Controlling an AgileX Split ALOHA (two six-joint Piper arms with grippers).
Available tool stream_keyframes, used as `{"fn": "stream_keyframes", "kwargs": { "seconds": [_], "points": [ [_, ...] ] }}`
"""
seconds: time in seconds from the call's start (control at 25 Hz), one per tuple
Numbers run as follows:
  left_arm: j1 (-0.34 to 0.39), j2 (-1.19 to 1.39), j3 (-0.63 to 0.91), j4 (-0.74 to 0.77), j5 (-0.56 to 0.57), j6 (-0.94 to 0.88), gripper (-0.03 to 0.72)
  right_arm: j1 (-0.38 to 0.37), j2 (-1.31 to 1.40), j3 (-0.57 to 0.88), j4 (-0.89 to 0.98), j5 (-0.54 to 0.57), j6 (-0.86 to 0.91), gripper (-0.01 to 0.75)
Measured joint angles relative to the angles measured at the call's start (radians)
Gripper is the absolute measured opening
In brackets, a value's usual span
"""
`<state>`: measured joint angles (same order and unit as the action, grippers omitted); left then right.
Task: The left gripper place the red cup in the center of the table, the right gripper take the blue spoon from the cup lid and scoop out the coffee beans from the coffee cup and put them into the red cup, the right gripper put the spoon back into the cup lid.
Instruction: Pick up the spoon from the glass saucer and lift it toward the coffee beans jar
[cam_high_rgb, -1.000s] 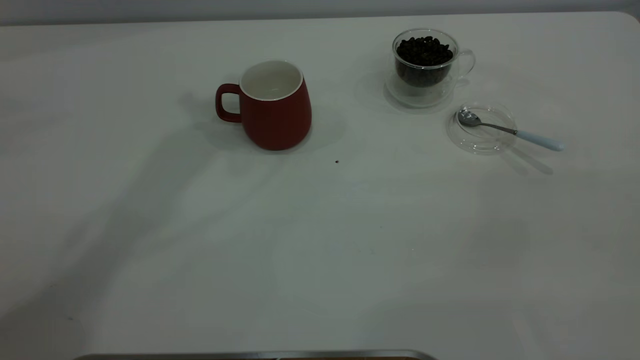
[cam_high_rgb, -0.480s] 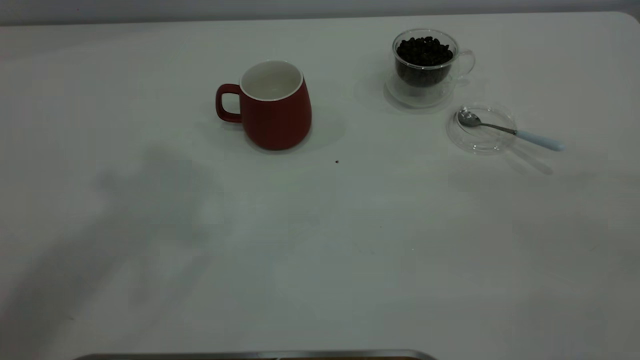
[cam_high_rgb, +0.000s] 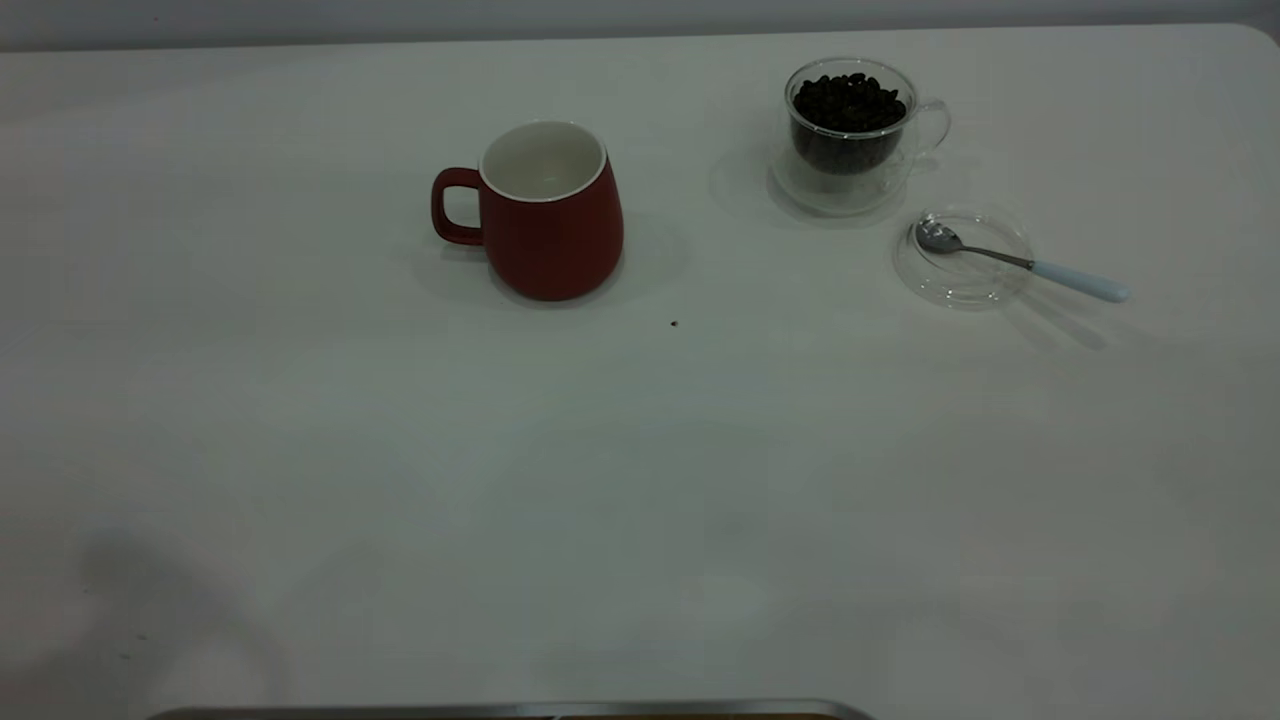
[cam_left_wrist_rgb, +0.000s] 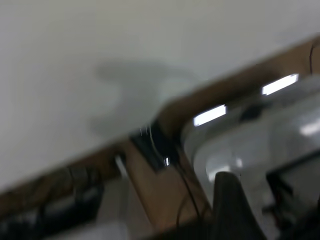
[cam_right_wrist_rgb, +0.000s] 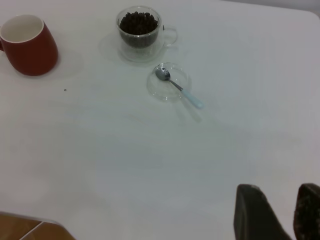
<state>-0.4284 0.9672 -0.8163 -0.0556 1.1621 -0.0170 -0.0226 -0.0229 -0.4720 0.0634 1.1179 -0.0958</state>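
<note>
Across the plain white table (cam_high_rgb: 300, 450), the left arm's shadow has retreated: cup placement is done, I judge. At centre, dark red ceramic mug (cam_high_rgb: 548, 215); two o'clock, glass cup of beans (cam_high_rgb: 848, 125); three o'clock, clear lid (cam_high_rgb: 962, 258) holding blue-handled spoon (cam_high_rgb: 1020, 262). My right gripper (cam_right_wrist_rgb: 277, 215) hovers well back, jaws apart; left jaws: cannot tell.

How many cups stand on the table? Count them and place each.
2. The red cup stands near the table's middle, far half; the coffee cup, full of coffee beans, stands to its right, behind the cup lid.
</note>
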Motion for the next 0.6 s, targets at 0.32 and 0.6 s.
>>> {"fn": "stream_keyframes", "kwargs": {
  "seconds": [0.32,0.6],
  "points": [
    [0.0,-0.316,0.321,0.03,-0.042,0.01,0.467,0.0,0.0,0.0,0.0,0.0,0.0,0.24],
    [0.0,-0.574,0.328,0.045,-0.053,0.017,0.467,0.0,0.0,0.0,0.0,0.0,0.0,0.24]
  ]
}}
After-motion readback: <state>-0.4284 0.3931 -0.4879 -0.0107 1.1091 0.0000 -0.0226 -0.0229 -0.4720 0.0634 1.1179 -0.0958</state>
